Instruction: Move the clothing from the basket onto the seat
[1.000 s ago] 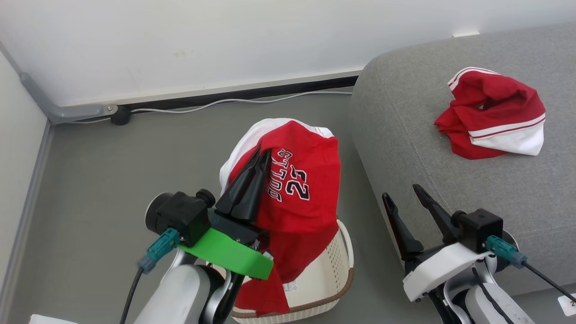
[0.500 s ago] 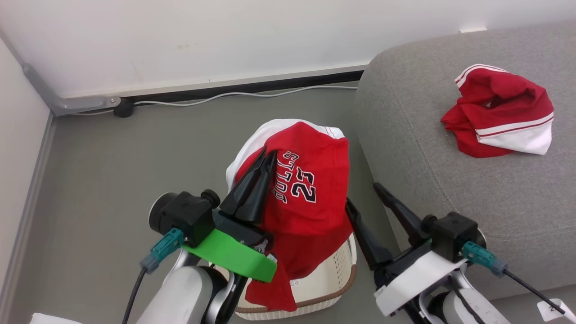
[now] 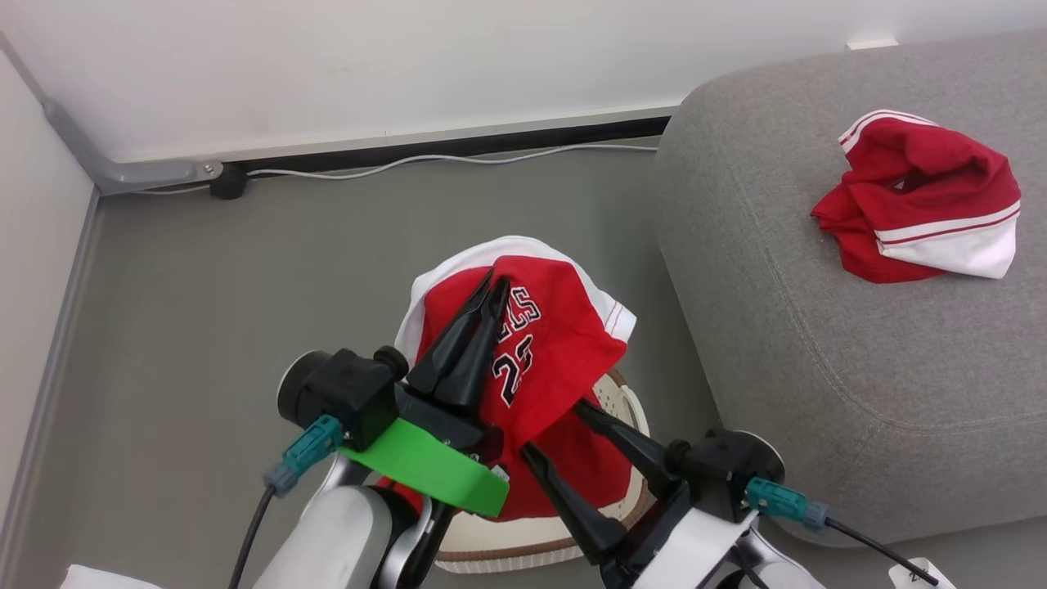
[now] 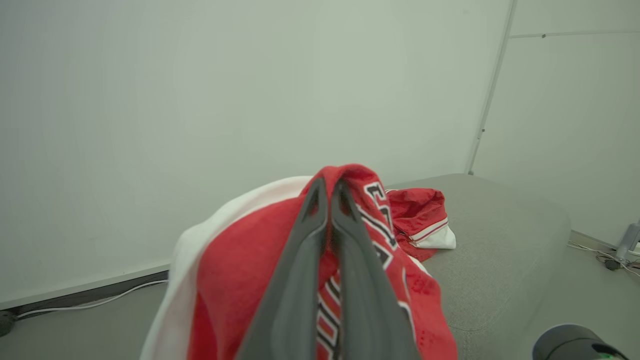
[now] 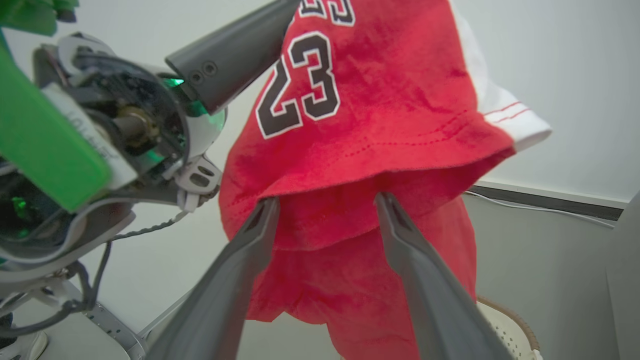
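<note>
Head view: the left gripper (image 3: 493, 285) has its two dark fingers pressed together on a fold of the soft red jersey (image 3: 564, 343), white-trimmed and printed 23. It holds the jersey up over the cream perforated plastic basket (image 3: 564, 546) on the grey floor (image 3: 245, 286). The right gripper (image 3: 554, 428) is spread wide, its fingers at the hanging lower cloth. A second red garment (image 3: 924, 204), crumpled with a white striped band, lies on the large grey fabric seat (image 3: 818, 368) — well apart from the basket.

Left wrist view: red cloth drapes either side of the closed fingers, with the seat behind.

Right wrist view: the spread fingertips meet the jersey's lower fold — not clamped. The basket's brown rim shows at lower right.
</note>
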